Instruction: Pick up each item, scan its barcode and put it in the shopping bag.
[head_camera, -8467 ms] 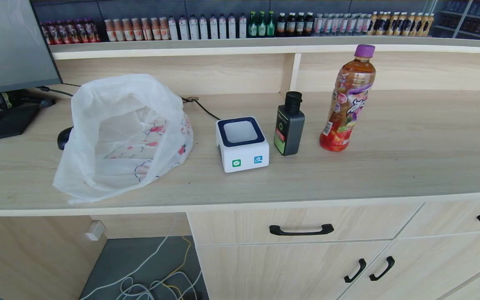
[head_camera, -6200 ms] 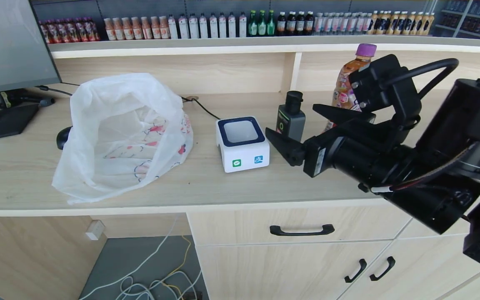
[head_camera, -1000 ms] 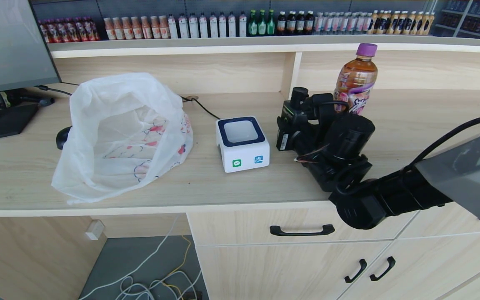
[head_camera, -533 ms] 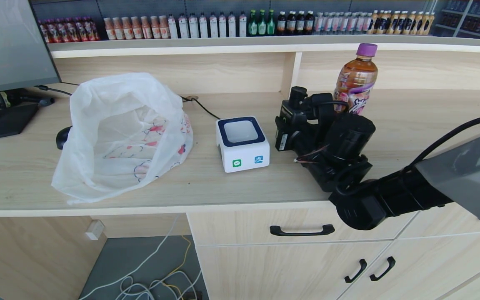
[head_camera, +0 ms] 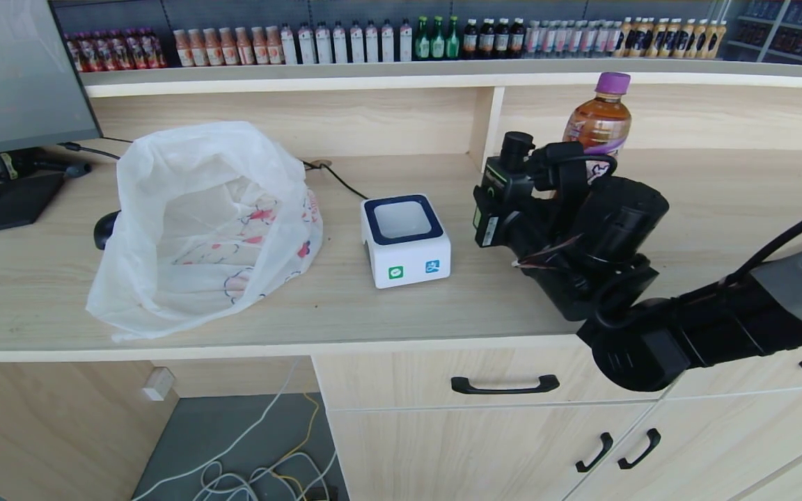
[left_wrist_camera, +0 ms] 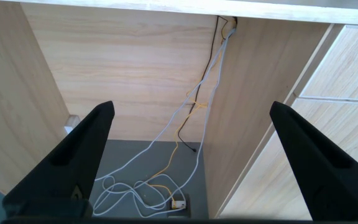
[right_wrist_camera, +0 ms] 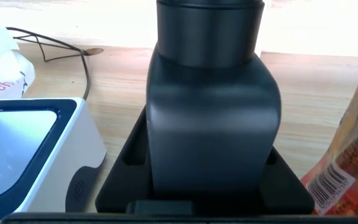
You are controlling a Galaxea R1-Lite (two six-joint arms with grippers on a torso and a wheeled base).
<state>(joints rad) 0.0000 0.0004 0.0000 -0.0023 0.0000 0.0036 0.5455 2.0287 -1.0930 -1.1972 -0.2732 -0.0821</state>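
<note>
Gripping dark bottle [head_camera: 493,203] upright between right jaws

Your right gripper [right_wrist_camera: 207,186] has the dark bottle [right_wrist_camera: 210,118] clamped dead centre between its fingers [right_wrist_camera: 122,163]. The white scanner [right_wrist_camera: 23,155] sits just beside it on the counter [right_wrist_camera: 123,81], with the drink bottle [right_wrist_camera: 353,162] opposite.

The scanner [head_camera: 405,240] bears a green icon [head_camera: 395,273] and a blue icon [head_camera: 431,266]; no lettering is legible.
</note>
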